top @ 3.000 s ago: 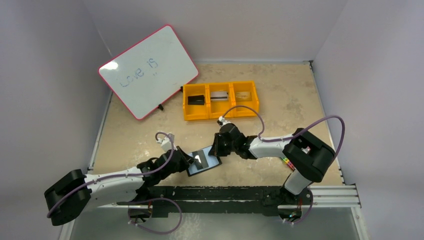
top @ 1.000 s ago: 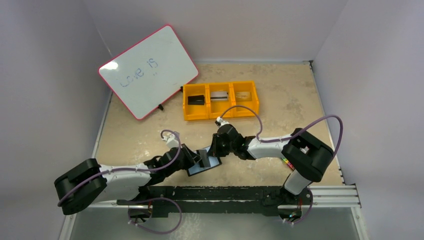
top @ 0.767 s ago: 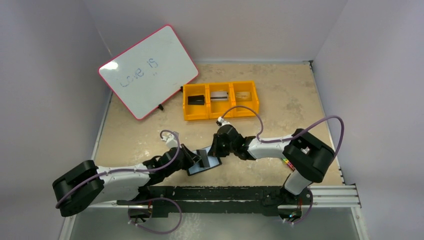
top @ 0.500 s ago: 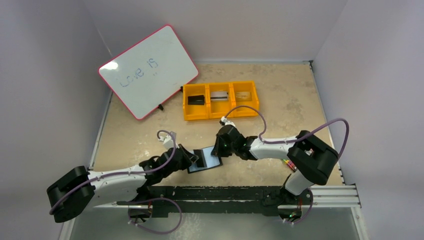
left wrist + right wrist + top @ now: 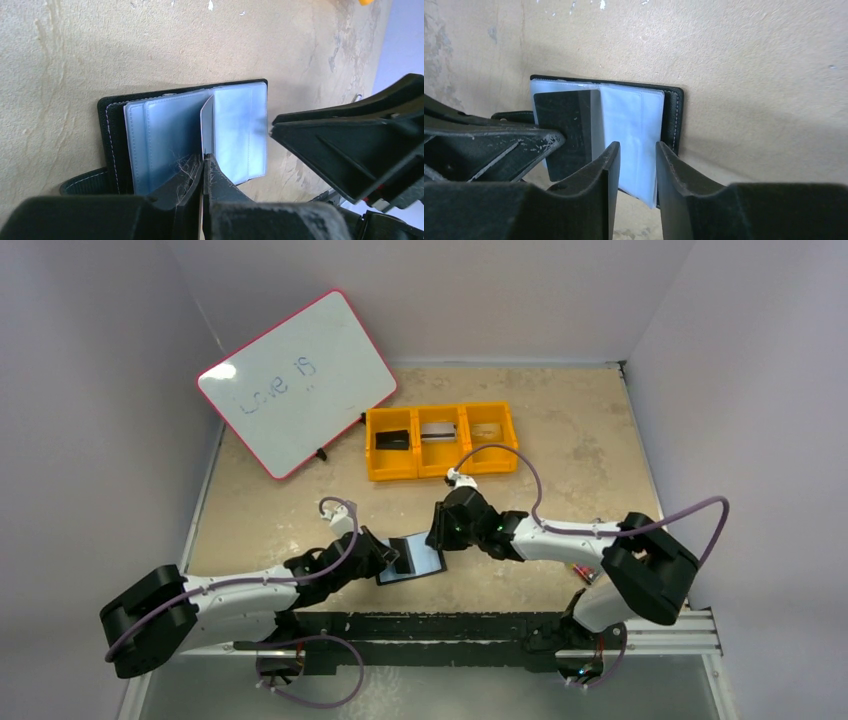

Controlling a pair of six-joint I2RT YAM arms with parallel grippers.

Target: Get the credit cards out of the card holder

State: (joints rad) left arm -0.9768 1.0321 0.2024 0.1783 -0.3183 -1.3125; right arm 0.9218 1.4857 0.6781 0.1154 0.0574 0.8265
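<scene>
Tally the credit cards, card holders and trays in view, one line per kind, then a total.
Thin rectangular plastic credit cards: 4
Black fold-open card holder: 1
Orange three-compartment plastic tray: 1
Total: 6

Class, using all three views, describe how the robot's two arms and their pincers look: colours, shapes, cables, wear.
The left arm and the right arm both have white tube-like links joined by bulky black rounded housings. A thin lilac cable loops loosely along each. The left pincer and the right pincer are matt black, each with two thick tapering fingers; the left one's carry whitish scuffs.
</scene>
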